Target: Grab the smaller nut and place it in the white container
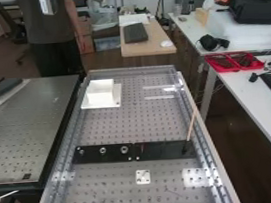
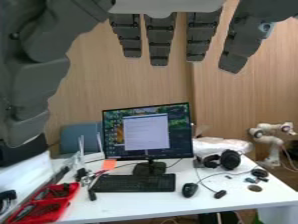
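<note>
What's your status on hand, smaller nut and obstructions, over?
Hand open, fingers straight. Smaller nut on black bar, outside white container. Larger nut stands next to smaller one, possible snag.

Wood-panelled wall [image 2: 80, 85] behind a white desk [image 2: 153, 200] bearing a monitor [image 2: 147, 132] and keyboard [image 2: 134, 183]; dark brown floor [image 1: 103, 60] beside a pale wooden table [image 1: 142, 48]
</note>
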